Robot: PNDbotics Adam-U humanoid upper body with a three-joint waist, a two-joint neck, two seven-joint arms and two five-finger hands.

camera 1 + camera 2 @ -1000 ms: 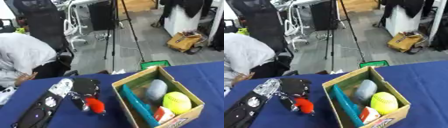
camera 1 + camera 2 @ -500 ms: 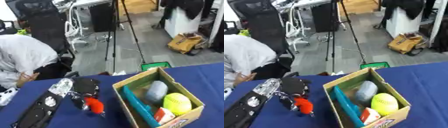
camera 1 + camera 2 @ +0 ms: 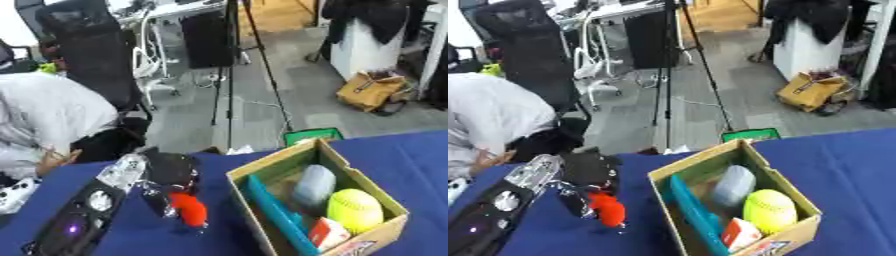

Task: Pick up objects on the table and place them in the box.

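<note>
Standing on the blue-covered table [image 3: 411, 155] to the right of centre: an open cardboard box [image 3: 267, 165], holding a long teal flat piece [image 3: 276, 217] against its left wall, a grey rounded object [image 3: 312, 184] toward the back, a yellow-green ball [image 3: 354, 210] at the right and a small red-and-white packet [image 3: 327, 233] at the front. Coming in from the lower left and lying just left of the box: the black-and-silver left hand [image 3: 171, 175], fingers curling round a small red-orange object [image 3: 189, 208] at its near side, apart from the box wall.
</note>
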